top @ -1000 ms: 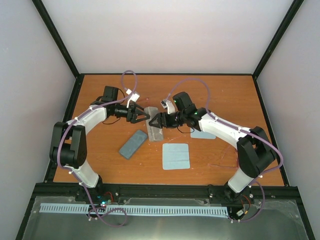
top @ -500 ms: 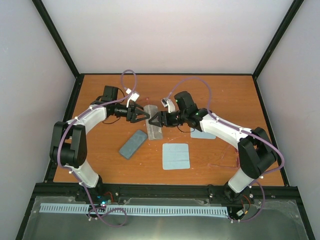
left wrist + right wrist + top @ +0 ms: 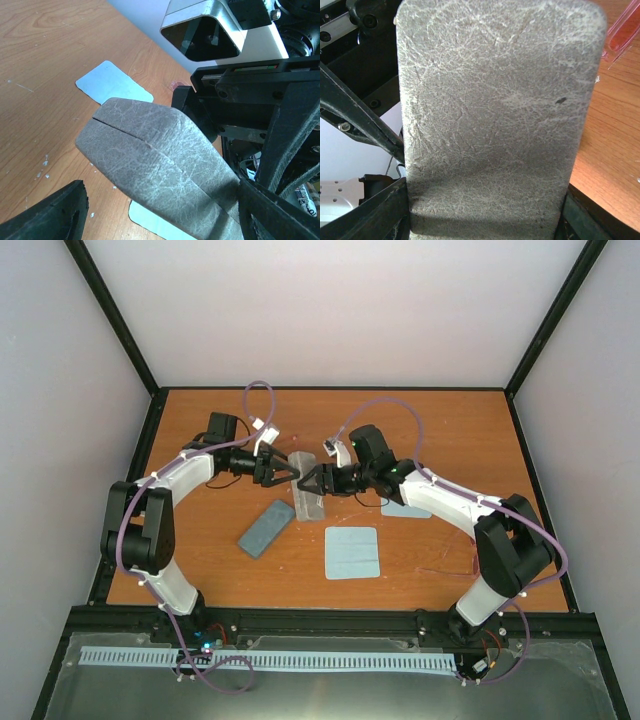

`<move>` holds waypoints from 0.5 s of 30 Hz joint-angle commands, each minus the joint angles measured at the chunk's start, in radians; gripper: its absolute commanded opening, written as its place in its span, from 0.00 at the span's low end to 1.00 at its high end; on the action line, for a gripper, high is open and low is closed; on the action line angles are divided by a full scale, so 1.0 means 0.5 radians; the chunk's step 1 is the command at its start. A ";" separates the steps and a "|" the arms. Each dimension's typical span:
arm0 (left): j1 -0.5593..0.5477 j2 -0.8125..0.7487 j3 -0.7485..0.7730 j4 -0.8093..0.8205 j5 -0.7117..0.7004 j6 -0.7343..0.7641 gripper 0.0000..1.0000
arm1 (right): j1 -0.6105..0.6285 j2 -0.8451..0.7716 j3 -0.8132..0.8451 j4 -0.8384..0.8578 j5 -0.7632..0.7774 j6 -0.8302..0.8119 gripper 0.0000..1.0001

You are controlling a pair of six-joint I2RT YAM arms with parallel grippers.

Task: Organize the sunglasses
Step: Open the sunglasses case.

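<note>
A grey oblong case (image 3: 309, 496) is at the table's middle, raised off the wood in the left wrist view (image 3: 150, 160). My right gripper (image 3: 311, 483) is shut on it; the case fills the gap between the fingers in the right wrist view (image 3: 495, 115). My left gripper (image 3: 284, 471) is open around the case's other end, with one finger (image 3: 50, 215) apart from it and the other against it. The sunglasses show as a faint red-pink outline (image 3: 447, 565) at the right front. A red-pink see-through piece (image 3: 621, 34) shows beside the case.
A blue-grey case (image 3: 266, 528) lies left of centre. A pale blue cloth (image 3: 352, 552) lies near the front middle. A second cloth (image 3: 406, 509) lies partly under the right arm and shows in the left wrist view (image 3: 112, 85). Black frame rails edge the table.
The right arm and the grey case have barely moved. The left arm has barely moved.
</note>
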 commanded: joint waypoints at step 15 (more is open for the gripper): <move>0.067 0.021 0.005 -0.177 0.223 0.316 0.77 | 0.039 -0.097 0.053 0.364 -0.223 0.038 0.03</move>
